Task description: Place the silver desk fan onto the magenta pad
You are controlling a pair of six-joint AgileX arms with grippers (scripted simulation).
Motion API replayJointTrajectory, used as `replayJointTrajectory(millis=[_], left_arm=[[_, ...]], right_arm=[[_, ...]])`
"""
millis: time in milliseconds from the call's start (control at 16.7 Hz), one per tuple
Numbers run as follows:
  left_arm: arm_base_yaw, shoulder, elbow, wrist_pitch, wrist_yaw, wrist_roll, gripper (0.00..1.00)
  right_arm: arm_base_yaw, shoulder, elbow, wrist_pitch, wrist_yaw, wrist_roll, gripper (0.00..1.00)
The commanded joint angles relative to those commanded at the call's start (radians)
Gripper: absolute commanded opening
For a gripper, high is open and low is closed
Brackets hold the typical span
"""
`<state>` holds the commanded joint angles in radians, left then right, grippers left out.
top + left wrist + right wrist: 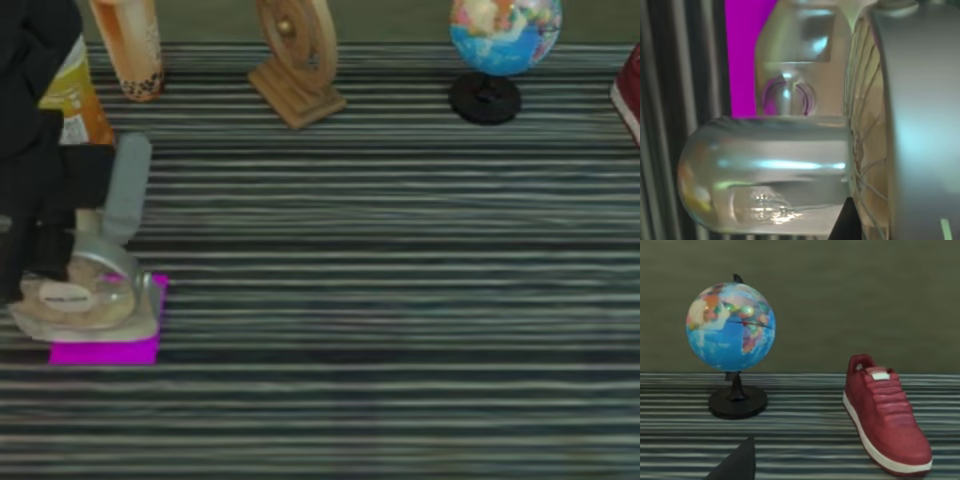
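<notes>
Magenta pad: laid at the tabletop's left edge, mostly covered by the fan.
Fan: seen lying over the pad, head near the front, housing close under the left wrist camera.
Left gripper: held over the fan; jaws' state cannot be told.
Right arm: parked at the right, off the top view.
Risk: fan could be tipped or dragged off the pad if the jaws catch the grille on retreat.
Around: wooden ornament, globe, red shoe, cup at the back, well apart; nothing is seen blocking.
</notes>
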<state>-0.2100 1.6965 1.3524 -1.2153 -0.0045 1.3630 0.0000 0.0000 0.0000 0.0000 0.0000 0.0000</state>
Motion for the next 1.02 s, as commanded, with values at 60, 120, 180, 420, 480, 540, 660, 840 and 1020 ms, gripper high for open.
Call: replayJointTrajectory(millis=[60, 120, 180, 420, 480, 540, 660, 840, 1020], left_arm=[[0.0, 0.0, -0.001, 0.001, 0.0, 0.0, 0.0], [0.0, 0.0, -0.001, 0.001, 0.0, 0.0, 0.0], [0.0, 0.0, -0.001, 0.001, 0.0, 0.0, 0.0], [0.0, 0.0, -0.001, 0.001, 0.0, 0.0, 0.3], [0.0, 0.0, -0.001, 0.001, 0.0, 0.0, 0.38], [0.0, 0.0, -0.001, 0.001, 0.0, 0.0, 0.45], [0.0, 0.0, -0.001, 0.001, 0.0, 0.0, 0.6], [0.0, 0.0, -0.001, 0.001, 0.0, 0.0, 0.83], [0.0, 0.0, -0.001, 0.001, 0.0, 0.0, 1.0]], right_arm=[[0.0, 0.0, 0.0, 0.0, 0.0, 0.0, 1.0], [0.0, 0.0, 0.0, 0.0, 0.0, 0.0, 1.0], [0.0, 0.0, 0.0, 0.0, 0.0, 0.0, 1.0], [0.0, 0.0, 0.0, 0.0, 0.0, 0.0, 1.0], [0.0, 0.0, 0.0, 0.0, 0.0, 0.0, 1.0], [0.0, 0.0, 0.0, 0.0, 0.0, 0.0, 1.0], [0.0, 0.0, 0.0, 0.0, 0.0, 0.0, 1.0], [0.0, 0.0, 0.0, 0.0, 0.0, 0.0, 1.0], [0.0, 0.0, 0.0, 0.0, 0.0, 0.0, 1.0]])
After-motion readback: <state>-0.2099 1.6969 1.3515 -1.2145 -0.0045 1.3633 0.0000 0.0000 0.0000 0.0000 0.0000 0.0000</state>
